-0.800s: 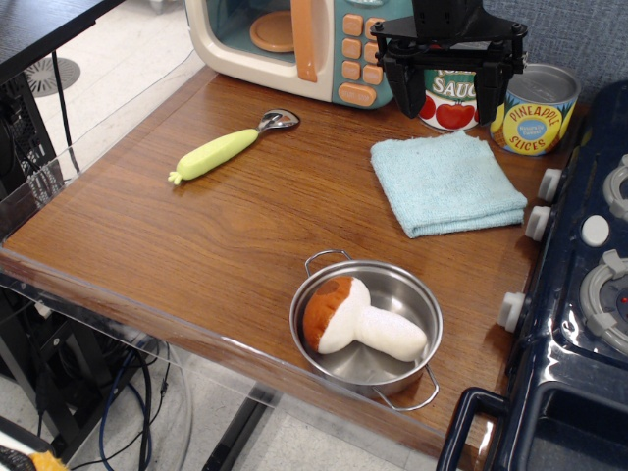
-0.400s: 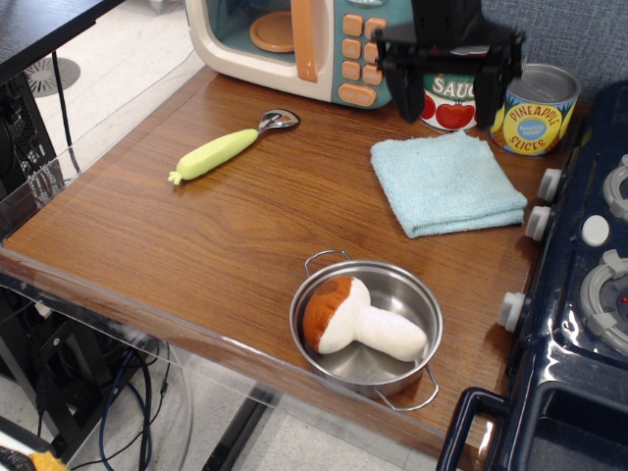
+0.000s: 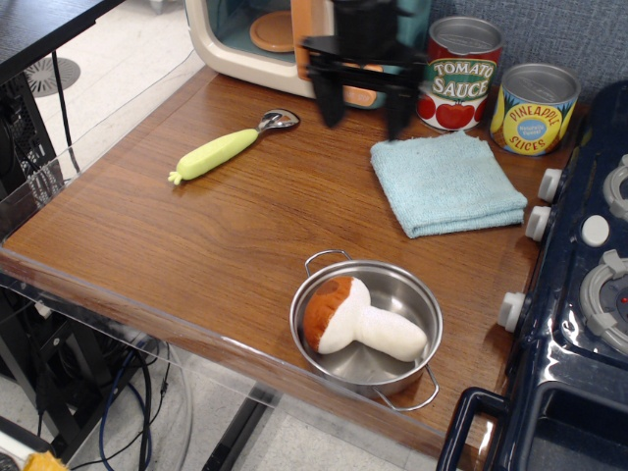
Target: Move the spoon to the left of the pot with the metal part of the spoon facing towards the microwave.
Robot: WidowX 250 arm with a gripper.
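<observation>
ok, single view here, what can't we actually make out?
- microwave: top cut off by the frame edge; its button panel is hidden behind the end effector.
- end effector: motion-blurred, with its upper body out of frame; the jaws look apart.
- toy stove: cut off by the right edge.
- pot: floor partly covered by the plush mushroom.
- pineapple can: small print unreadable.

— Claw [image 3: 364, 110] on the move! It has swung left, away from the tomato sauce can [image 3: 460, 86] it was covering, and now hangs in front of the microwave [image 3: 294, 44].

— That can shows in full now. The fingers are spread wide, and they look blurred.
</observation>
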